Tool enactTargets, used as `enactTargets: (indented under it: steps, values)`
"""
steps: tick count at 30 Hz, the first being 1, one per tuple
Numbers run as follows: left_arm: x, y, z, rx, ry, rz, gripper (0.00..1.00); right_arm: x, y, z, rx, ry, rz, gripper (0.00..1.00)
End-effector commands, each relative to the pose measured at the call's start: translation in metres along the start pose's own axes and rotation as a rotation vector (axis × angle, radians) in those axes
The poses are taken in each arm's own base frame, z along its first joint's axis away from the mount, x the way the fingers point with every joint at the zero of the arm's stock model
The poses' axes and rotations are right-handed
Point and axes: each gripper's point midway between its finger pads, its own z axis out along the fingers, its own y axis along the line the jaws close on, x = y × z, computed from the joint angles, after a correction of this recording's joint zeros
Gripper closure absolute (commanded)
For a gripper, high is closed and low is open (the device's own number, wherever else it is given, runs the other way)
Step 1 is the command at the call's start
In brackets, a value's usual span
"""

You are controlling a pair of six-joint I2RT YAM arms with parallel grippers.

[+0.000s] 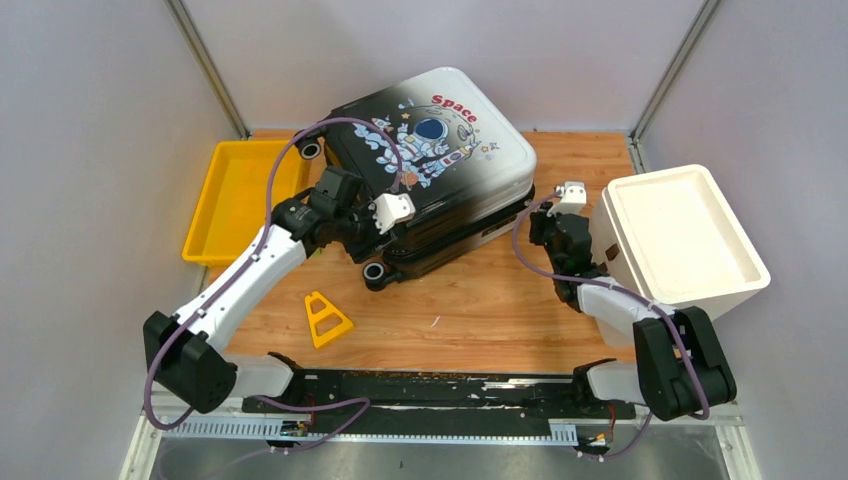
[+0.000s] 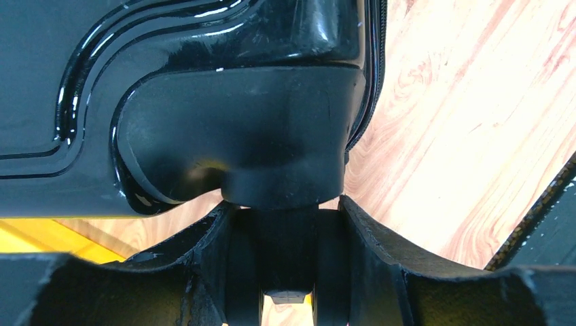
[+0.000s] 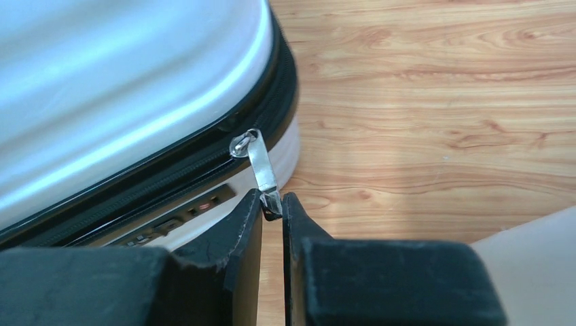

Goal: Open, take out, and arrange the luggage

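Flanking the luggage (image 1: 440, 150): yellow tray (image 1: 240, 200) left, white bin (image 1: 680, 230) right

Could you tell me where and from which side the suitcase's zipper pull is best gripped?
Grip the zipper pull at its free lower tip, coming in from the table side, outward of the luggage shell. It is a thin flat tab hanging off the seam, and jaws close on its two side edges, as the right gripper does now.

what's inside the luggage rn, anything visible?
Nothing visible: the luggage lies on the table with its lid down, so the interior is covered. Only the outside shows: the zipper pull, pinched by the right gripper, and a wheel inside the left gripper.
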Motion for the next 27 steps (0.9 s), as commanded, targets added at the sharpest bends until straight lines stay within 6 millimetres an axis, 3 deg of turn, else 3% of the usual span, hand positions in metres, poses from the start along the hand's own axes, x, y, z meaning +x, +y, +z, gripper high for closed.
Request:
enactTargets:
  steps: [1, 5, 9, 11, 14, 16, 17, 19, 22, 27]
  values:
    - [0.018, -0.005, -0.027, -0.009, 0.034, 0.092, 1.0, -0.051, -0.072, 0.005, 0.274, -0.144, -0.042, 1.0]
    - [0.022, -0.014, -0.029, 0.031, 0.028, 0.139, 1.0, -0.063, -0.091, 0.014, 0.297, -0.177, -0.047, 1.0]
    - [0.022, -0.008, -0.028, 0.004, 0.025, 0.149, 1.0, -0.067, -0.091, 0.021, 0.278, -0.179, -0.066, 1.0]
    - [0.025, -0.001, -0.025, -0.023, 0.037, 0.137, 1.0, -0.067, -0.085, 0.019, 0.244, -0.178, -0.065, 1.0]
    - [0.023, 0.027, -0.026, -0.167, 0.035, 0.089, 0.98, -0.068, -0.076, 0.01, 0.203, -0.187, -0.06, 1.0]
    - [0.02, 0.041, -0.029, -0.248, 0.015, 0.041, 0.77, -0.067, -0.075, 0.005, 0.201, -0.192, -0.06, 1.0]
    - [0.016, 0.044, -0.034, -0.276, -0.004, 0.025, 0.48, -0.067, -0.074, 0.003, 0.198, -0.193, -0.06, 1.0]
    - [0.004, 0.045, -0.041, -0.298, -0.063, -0.075, 0.27, -0.065, -0.069, 0.002, 0.182, -0.189, -0.06, 1.0]
    - [-0.012, 0.041, -0.053, -0.301, -0.121, -0.261, 0.1, -0.062, -0.06, 0.002, 0.158, -0.177, -0.066, 1.0]
    - [-0.007, 0.034, -0.053, -0.296, -0.041, -0.577, 0.08, -0.06, -0.053, -0.003, 0.137, -0.161, -0.059, 1.0]
